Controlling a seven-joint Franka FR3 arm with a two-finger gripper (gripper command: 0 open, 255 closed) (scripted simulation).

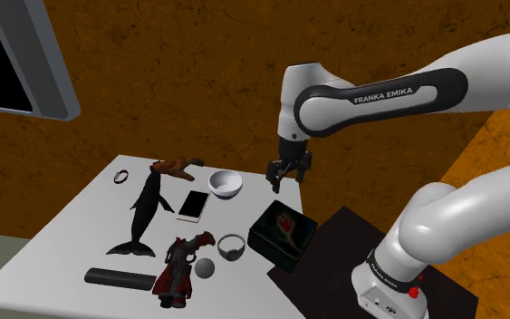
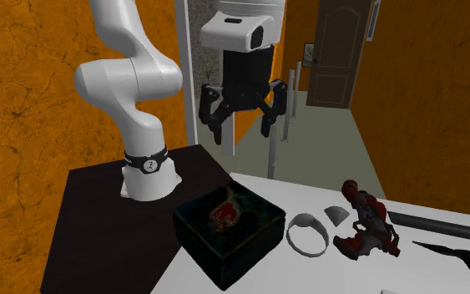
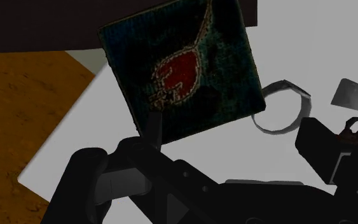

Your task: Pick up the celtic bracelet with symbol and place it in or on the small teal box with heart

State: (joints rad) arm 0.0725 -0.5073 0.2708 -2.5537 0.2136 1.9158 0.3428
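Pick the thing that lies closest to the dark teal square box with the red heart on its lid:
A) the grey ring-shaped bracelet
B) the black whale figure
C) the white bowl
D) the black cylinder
A: the grey ring-shaped bracelet lies right beside the dark teal square box, apart from it, while the other three sit farther off across the table.

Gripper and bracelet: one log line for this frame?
phase: pre-grasp | gripper: open, empty, in the air | grey bracelet: on table beside teal box, untouched | teal box: nothing on it
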